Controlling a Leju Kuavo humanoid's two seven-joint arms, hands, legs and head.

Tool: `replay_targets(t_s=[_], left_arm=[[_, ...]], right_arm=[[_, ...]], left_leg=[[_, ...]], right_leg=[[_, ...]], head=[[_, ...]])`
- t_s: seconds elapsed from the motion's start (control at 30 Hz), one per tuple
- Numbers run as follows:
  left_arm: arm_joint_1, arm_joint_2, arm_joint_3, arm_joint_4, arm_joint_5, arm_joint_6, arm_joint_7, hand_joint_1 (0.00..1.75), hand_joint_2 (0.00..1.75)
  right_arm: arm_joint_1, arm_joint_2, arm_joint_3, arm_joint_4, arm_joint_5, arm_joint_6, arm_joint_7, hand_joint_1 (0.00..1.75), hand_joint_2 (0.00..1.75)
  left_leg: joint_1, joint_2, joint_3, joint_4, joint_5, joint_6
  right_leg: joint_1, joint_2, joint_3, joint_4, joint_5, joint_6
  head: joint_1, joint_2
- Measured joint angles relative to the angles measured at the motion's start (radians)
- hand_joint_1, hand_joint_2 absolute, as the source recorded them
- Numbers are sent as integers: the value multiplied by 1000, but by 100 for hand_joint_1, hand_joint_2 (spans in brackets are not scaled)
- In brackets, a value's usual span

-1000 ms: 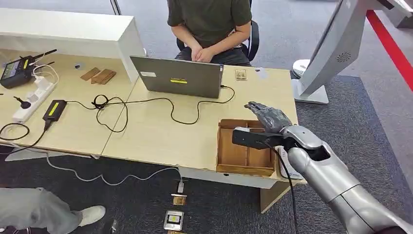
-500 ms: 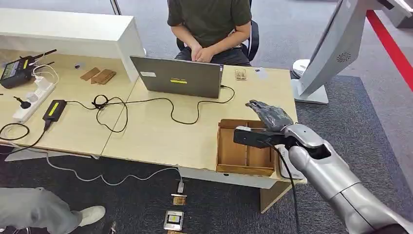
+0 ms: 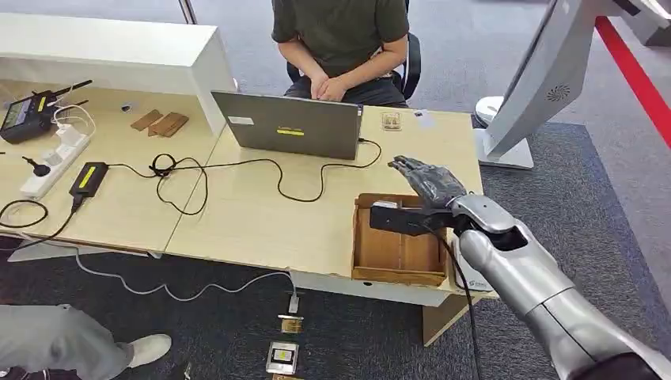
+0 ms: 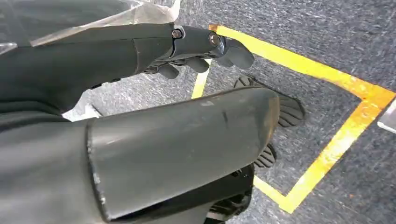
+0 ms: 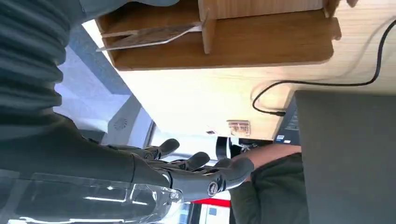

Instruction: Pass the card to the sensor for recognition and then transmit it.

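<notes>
Broadly, the desk carries everything I work with, and I stand at its near right corner so that my right arm can reach across it. A person sits at the far side behind the laptop, placed, I judge, to receive the card once it has been read. The wooden tray lies at the near edge, close to my right arm, so its compartments fall within easy reach.

My right hand hovers above the tray's far end, fingers spread and extended, holding nothing; the right wrist view shows those fingers apart in the air. It is held high and flat, I judge, as a ready posture before descending to the tray. A flat card leans tilted against the divider inside one tray compartment, a position that leaves an edge raised for pinching. I take this to be the task's card, though its face is too blurred to confirm. A small card-like object lies on the far desk edge beside the laptop; I cannot tell whether it is the sensor.

My left hand hangs beside my body over the carpet, fingers open and holding nothing, kept clear because this step needs one arm.
</notes>
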Motion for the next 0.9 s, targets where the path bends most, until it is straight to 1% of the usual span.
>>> replay_targets(t_s=[0.23, 0.27, 0.6, 0.77, 0.9], left_arm=[[-1, 0, -8, -4, 0, 7, 15, 0, 0], [-1, 0, -9, -5, 0, 8, 16, 0, 0], [-1, 0, -19, -8, 3, 15, 16, 0, 0], [-1, 0, -23, -8, 9, 5, 10, 0, 0], [-1, 0, -23, -8, 18, -2, 4, 0, 0]], right_arm=[[-9, 13, 4, 10, 1, 0, -20, 0, 175], [-11, 15, 7, 14, 3, 0, -23, 0, 0], [-24, 26, 14, 50, 10, 2, -40, 0, 0], [-34, 28, 14, 65, 6, 2, -59, 0, 0], [-55, 22, 12, 80, 0, 22, -61, 0, 0]], left_leg=[[0, 0, 0, 0, 0, 0], [0, 0, 0, 0, 0, 0], [0, 0, 0, 0, 0, 0], [0, 0, 0, 0, 0, 0], [0, 0, 0, 0, 0, 0]], right_leg=[[0, 0, 0, 0, 0, 0], [0, 0, 0, 0, 0, 0], [0, 0, 0, 0, 0, 0], [0, 0, 0, 0, 0, 0], [0, 0, 0, 0, 0, 0]], head=[[0, 0], [0, 0], [0, 0], [0, 0], [0, 0]])
